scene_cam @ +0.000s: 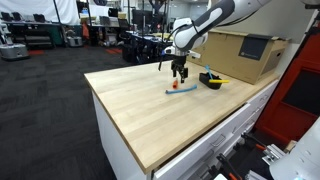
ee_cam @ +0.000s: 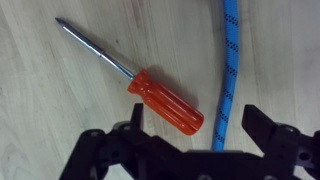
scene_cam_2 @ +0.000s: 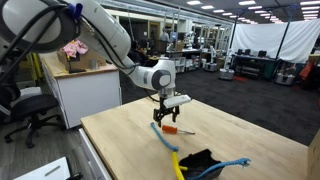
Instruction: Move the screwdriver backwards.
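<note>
The screwdriver (ee_cam: 165, 102) has a stubby orange-red handle and a thin metal shaft. It lies flat on the wooden table (scene_cam: 140, 110) and shows small in both exterior views (scene_cam: 176, 87) (scene_cam_2: 172, 130). My gripper (ee_cam: 195, 125) is open and empty. It hovers just above the handle end, as both exterior views show (scene_cam: 180, 74) (scene_cam_2: 163, 117). In the wrist view the handle's butt and a thin blue rope (ee_cam: 230, 60) lie between the two fingers. Nothing is held.
The blue rope (scene_cam: 184, 91) (scene_cam_2: 163, 137) lies right beside the screwdriver. A black-and-yellow object (scene_cam: 211, 79) (scene_cam_2: 200, 163) sits close by on the table. A cardboard box (scene_cam: 245, 50) stands behind it. The table edge (scene_cam_2: 110, 140) is near.
</note>
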Motion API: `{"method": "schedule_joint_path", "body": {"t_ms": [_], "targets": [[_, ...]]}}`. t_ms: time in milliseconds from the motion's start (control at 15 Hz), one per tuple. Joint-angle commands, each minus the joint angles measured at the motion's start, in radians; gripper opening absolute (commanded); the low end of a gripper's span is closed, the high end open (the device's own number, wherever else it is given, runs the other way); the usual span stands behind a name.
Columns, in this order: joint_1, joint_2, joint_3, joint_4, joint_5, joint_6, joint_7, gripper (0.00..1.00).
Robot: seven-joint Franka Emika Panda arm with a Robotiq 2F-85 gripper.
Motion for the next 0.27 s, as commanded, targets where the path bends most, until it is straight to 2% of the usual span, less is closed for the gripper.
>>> {"method": "schedule_joint_path", "body": {"t_ms": [0,200], "targets": [[-0.026,-0.06,0.017,-0.03,0.04,-0.013,-0.052,1.0],[-0.021,-0.103,0.013,-0.05,0.045,-0.031,-0.063,1.0]]}}
